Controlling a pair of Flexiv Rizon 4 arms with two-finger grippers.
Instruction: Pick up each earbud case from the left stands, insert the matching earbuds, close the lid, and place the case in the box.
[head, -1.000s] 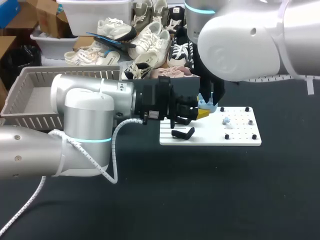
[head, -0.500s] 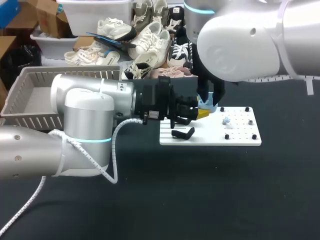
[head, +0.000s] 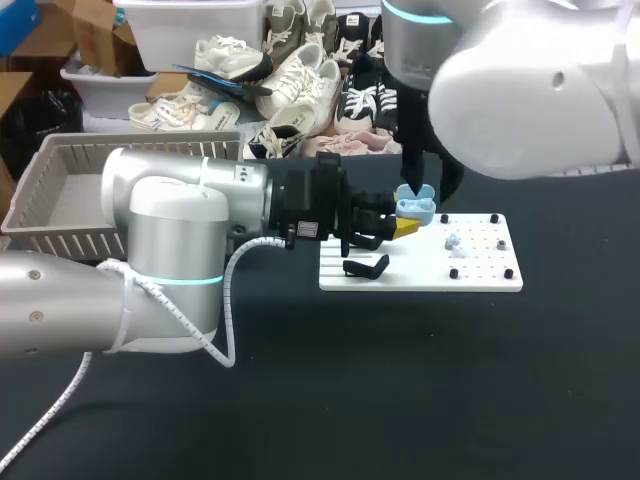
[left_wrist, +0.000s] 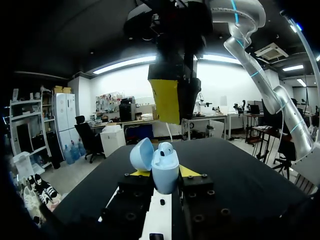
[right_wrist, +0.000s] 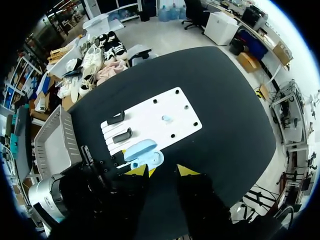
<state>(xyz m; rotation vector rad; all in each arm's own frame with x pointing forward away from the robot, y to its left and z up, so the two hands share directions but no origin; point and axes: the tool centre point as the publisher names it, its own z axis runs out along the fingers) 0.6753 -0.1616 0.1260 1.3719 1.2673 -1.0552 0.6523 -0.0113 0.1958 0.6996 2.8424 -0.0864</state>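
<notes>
Closest to you, your left hand (left_wrist: 163, 173) is closed to a narrow gap on the light-blue earbud case (left_wrist: 165, 176). Its two yellow tips pinch the lower body from either side and hold it upright above the near edge of the white board (head: 480, 278). The lid (left_wrist: 141, 154) is swung open to one side, and one earbud (left_wrist: 165, 148) sits in the case. I cannot make out whether the second seat is filled, though it looks empty. Just above the case hangs your right hand (right_wrist: 162, 172), its fingers apart with nothing between them. Further out on the surface, a small pale earbud (head: 452, 241) lies on the board among the black pegs. A black stand (head: 366, 267) sits at the board's left end, and the grey basket (head: 40, 175) waits well off to the left. The grip is your main risk: the pinch is low on a smooth, rounded shell, so any downward press from the right hand could slide or tip the case. That applies when seating a bud or snapping the lid. A bud left proud of its seat would stop the lid latching. On the board, a slightly off-centre pinch may flick the loose bud away between the pegs.
</notes>
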